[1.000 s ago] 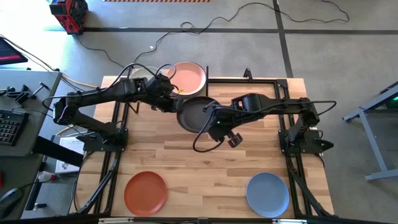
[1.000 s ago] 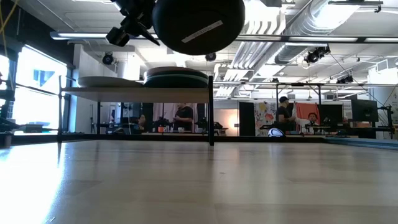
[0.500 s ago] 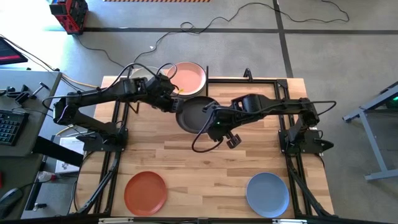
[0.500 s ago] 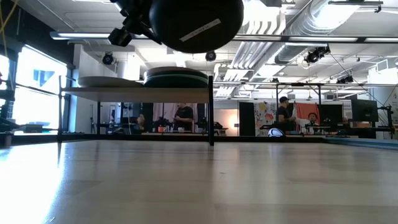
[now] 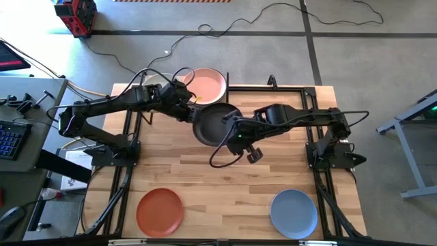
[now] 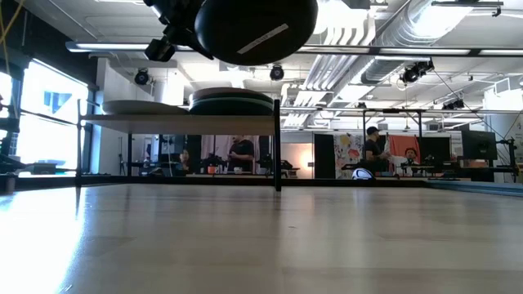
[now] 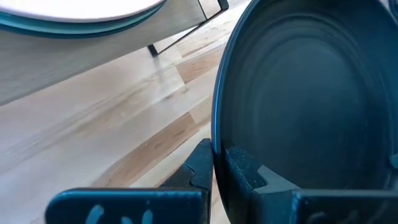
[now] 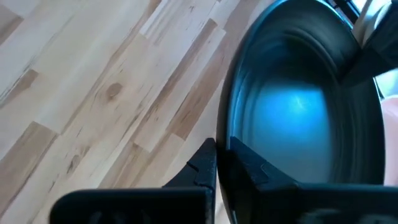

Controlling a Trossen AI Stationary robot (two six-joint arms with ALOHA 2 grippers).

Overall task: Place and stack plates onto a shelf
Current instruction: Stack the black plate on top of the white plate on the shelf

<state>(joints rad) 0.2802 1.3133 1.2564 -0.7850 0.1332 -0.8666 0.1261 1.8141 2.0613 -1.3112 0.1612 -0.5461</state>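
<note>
A charcoal plate [image 5: 215, 123] hangs in the air over the middle of the table, between my two grippers. My left gripper [image 5: 189, 113] is shut on its far-left rim, my right gripper [image 5: 231, 131] on its near-right rim. Seen from table height, the plate [image 6: 253, 28] is high up, its underside with a white sticker turned toward the near edge. Behind it stands the shelf [image 6: 180, 122] at the far left. A pink plate [image 5: 206, 83] tops one stack there, and a pale plate [image 6: 135, 106] lies beside it. My left gripper pinches the charcoal plate's rim [image 7: 217, 134] between its two fingers, one finger [image 7: 245, 171] inside the dish and one outside. It comes slanting down from the table's left. The plate is lifted clear and tilted. My right gripper pinches the rim [image 8: 224, 140] on the opposite side, one finger [image 8: 249, 165] inside the dish and one on the underside. It slants down from the table's right. The plate hangs clear of the table.
A terracotta plate [image 5: 159, 210] lies near the front left and a blue plate [image 5: 293, 212] near the front right. Black frame rails [image 5: 300, 87] run along the table's far and side edges. People are in the room beyond the table.
My left gripper has rolled a little and shut on the plate's rim. The plate has shifted slightly toward the table's left and tipped a bit. Both arms have stayed in place.
</note>
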